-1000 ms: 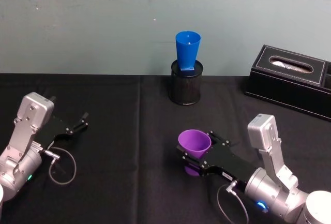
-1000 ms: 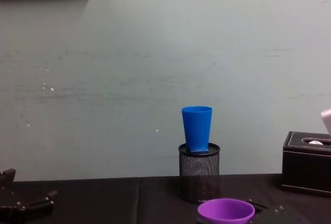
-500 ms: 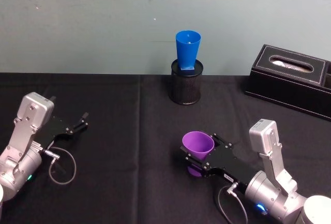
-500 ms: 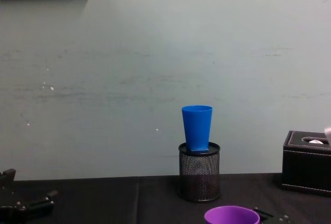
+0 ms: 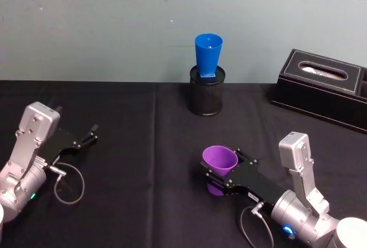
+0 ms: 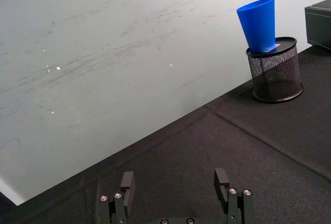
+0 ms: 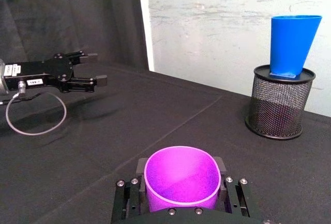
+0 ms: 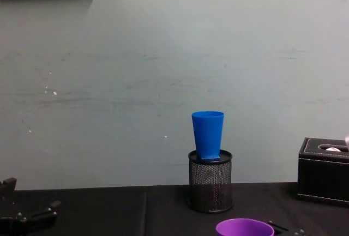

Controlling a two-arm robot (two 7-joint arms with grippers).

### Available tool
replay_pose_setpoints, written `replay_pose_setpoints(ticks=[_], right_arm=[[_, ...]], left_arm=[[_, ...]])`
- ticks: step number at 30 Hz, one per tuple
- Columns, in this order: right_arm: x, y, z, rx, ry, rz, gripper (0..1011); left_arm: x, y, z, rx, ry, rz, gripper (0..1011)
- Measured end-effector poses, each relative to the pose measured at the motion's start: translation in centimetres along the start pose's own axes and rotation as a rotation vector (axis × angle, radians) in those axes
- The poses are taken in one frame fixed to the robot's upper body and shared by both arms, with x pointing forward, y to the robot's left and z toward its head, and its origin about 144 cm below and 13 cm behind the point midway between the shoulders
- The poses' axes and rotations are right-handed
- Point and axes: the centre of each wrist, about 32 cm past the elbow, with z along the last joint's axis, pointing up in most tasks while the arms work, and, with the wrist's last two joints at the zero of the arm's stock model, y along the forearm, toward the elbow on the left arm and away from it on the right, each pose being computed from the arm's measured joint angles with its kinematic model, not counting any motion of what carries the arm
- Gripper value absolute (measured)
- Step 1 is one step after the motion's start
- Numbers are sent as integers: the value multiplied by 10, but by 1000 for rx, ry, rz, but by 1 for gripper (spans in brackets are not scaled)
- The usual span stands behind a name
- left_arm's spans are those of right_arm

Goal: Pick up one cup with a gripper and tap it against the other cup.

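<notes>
The purple cup stands upright between the fingers of my right gripper, which is shut on its lower body in the near middle of the black cloth. In the right wrist view the purple cup fills the gap, a finger on each side. Whether its base touches the cloth I cannot tell. The blue cup stands upright on top of a black mesh cylinder at the back, well beyond the purple one. My left gripper rests open at the left, holding nothing.
A black tissue box sits at the back right, to the right of the mesh cylinder. The pale wall rises just behind the table. A loop of grey cable lies beside the left arm.
My right gripper has drawn the purple cup slightly back toward me and to the right, so its rim sits lower in the chest view. The left arm and blue cup have not moved.
</notes>
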Motion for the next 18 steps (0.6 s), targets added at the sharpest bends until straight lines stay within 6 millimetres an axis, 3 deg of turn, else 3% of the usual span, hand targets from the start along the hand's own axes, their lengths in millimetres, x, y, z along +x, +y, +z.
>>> replay_pose_setpoints(ticks=[4, 12, 18], right_arm=[[0, 0, 0, 0, -1, 0, 748], [0, 0, 1, 0, -2, 1, 953], [0, 0, 1, 0, -3, 2, 1000]], left_arm=[[0, 0, 0, 0, 0, 0, 1011], [0, 0, 0, 0, 0, 0, 1011], [0, 0, 0, 0, 0, 0, 1011]])
